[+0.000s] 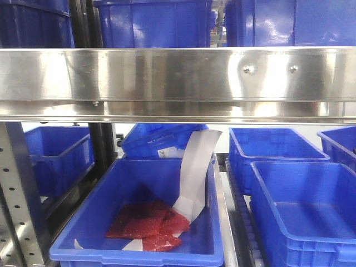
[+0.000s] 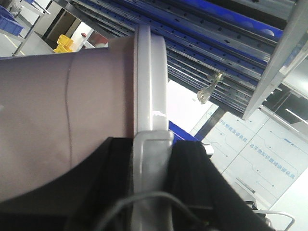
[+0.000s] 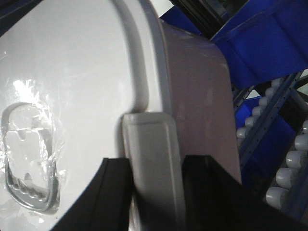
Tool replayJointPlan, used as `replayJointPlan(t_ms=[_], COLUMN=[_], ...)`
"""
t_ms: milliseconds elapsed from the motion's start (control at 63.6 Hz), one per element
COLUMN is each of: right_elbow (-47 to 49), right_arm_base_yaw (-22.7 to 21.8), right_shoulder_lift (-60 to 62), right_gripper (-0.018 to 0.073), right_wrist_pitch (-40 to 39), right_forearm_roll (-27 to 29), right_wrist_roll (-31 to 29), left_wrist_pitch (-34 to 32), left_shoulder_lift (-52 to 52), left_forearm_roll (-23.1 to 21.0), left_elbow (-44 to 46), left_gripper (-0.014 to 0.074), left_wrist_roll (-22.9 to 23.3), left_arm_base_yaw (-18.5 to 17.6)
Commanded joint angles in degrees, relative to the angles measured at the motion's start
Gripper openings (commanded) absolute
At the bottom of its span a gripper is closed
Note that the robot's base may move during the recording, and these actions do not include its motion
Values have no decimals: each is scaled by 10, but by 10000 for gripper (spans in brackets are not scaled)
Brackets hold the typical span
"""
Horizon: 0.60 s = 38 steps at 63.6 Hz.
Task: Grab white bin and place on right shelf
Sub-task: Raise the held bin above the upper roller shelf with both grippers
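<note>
While the left pincer [image 2: 153, 163] is gripping a grey latch tab at the rim of the white bin [image 2: 53, 120], the right pincer [image 3: 155, 183] is gripping a similar tab on the edge of the bin's lid [image 3: 67, 67]. Both pincers are standing almost shut, each with its black fingers [image 2: 120, 168] pressing against the plastic on either side of a tab (the lower parts of the fingers are running off the bottom of each wrist view).

The white bin is hanging close before both wrist cameras, held between the two pincers; whether its base is resting on anything cannot be told. In the left wrist view its pale pinkish side is filling the left half, with perforated steel rails [image 2: 231, 53] passing above it. In the right wrist view blue bins [image 3: 269, 53] and a track of white rollers [image 3: 288, 163] are lying just beyond its far side.

In the front view a steel shelf [image 1: 178, 78] is spanning the frame as a broad shiny rail with two bolts. Below it, the nearest blue tub [image 1: 161, 183] is holding red packets [image 1: 147, 225] and a white paper strip [image 1: 197, 167] leaning on its back wall.
</note>
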<state>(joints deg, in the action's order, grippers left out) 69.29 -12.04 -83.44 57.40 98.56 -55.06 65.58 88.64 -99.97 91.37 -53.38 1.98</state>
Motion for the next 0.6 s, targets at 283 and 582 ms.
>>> replayJointPlan(t_ms=[283, 582], right_elbow=[49, 127], right_arm_base_yaw=[12, 83], right_shoulder_lift=[25, -40], right_gripper=[93, 93], right_wrist_pitch=[19, -31], right_forearm_roll=[110, 110], right_wrist_roll=[102, 108], left_wrist_pitch=[-32, -94], left_shoulder_lift=[-27, 7], left_forearm_roll=[-25, 73], left_elbow=[20, 20], left_gripper=[-126, -126], left_wrist_roll=[79, 79], left_arm_base_yaw=[13, 17])
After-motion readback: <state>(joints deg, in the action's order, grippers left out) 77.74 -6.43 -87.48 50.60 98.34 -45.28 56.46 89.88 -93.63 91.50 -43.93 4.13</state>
